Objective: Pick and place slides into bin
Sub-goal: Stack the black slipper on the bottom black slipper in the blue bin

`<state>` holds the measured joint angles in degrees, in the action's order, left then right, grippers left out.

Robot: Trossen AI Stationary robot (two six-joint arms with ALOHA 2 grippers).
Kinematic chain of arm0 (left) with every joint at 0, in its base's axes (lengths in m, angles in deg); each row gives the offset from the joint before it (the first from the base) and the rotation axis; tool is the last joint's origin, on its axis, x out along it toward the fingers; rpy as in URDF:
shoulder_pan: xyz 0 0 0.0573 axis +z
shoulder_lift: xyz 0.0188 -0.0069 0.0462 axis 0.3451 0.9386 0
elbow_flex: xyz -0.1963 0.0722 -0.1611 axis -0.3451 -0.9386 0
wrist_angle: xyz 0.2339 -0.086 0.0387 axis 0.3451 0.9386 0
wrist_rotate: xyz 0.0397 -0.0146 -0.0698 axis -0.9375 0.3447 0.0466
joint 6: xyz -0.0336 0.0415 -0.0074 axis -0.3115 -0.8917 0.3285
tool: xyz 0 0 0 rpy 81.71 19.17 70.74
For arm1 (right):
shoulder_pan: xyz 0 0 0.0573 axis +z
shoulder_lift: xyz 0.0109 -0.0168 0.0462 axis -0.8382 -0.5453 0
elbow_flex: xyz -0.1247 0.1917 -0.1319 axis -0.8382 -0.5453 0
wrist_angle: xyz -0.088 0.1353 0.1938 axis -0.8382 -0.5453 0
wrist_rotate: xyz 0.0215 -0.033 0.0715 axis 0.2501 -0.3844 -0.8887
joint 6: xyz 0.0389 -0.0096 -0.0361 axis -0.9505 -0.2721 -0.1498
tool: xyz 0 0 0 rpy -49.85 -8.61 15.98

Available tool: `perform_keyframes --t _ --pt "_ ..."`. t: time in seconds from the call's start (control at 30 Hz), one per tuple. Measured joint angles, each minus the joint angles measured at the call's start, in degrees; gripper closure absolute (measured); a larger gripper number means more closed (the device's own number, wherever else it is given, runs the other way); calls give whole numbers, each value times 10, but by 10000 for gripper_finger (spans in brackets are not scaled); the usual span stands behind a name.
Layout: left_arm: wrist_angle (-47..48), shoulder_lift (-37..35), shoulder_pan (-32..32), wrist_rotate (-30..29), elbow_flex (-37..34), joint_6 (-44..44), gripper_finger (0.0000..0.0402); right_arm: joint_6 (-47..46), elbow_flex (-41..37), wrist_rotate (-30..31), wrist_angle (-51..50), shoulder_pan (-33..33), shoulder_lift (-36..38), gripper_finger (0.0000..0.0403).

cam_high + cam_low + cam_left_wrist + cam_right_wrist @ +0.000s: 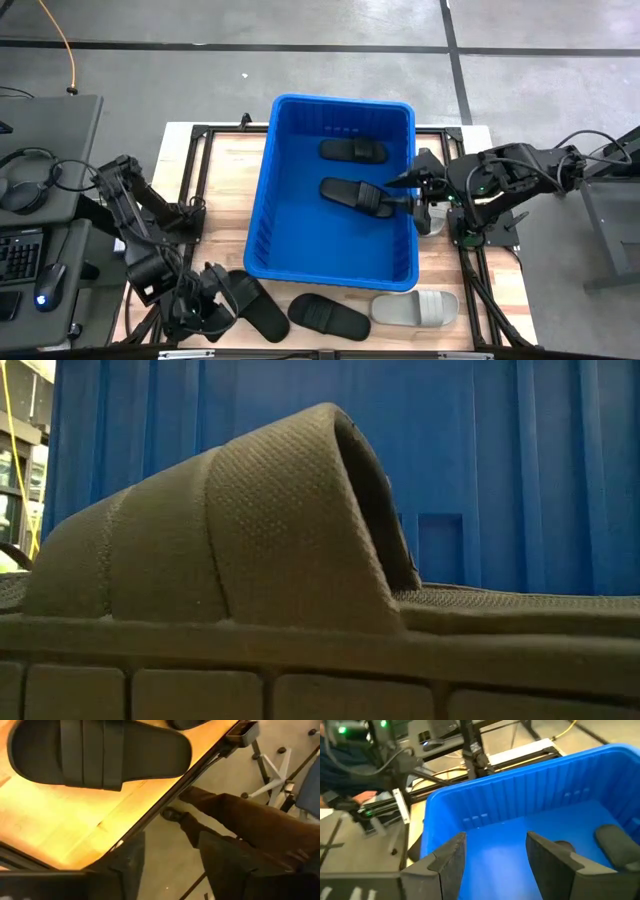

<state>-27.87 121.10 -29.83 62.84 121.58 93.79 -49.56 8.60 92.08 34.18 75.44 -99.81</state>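
Bin point(262, 215): smooth bright blue plastic, ribbed walls, slight sheen. Black slides point(353, 152) inside bin: matt, rubbery look. Slide strap point(250, 510) against bin wall: fine dimpled texture, matt. Grey slide point(417, 307) beside bin: matt. Table point(60, 825): bare light wood, smooth, faint grain.

A grey concrete floor point(300, 70) with dark seam lines surrounds a wooden table point(225, 190) on a black metal frame. An orange cable point(62, 40) trails across the floor. Beside the table, a dark desk point(50, 130) carries headphones point(25, 180), a keyboard point(20, 255) and a mouse point(48, 282). Past the table's edge, a person's legs in brown trousers point(250, 830) stand near a white chair base point(272, 775).
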Motion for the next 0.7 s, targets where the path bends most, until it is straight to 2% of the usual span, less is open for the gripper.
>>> perform_keyframes --t 0.13,0.27,0.43,0.7 --pt "-23 3 1 28 -21 -8 187 -7 0 18 0 3 0 208" --pt "-60 26 1 25 -21 -16 184 -13 0 33 -5 3 -2 208" --pt "-110 65 1 30 -17 -39 219 -19 0 41 -14 3 -8 208" --pt "-39 112 12 26 36 -38 293 -13 0 36 -36 3 -23 208"
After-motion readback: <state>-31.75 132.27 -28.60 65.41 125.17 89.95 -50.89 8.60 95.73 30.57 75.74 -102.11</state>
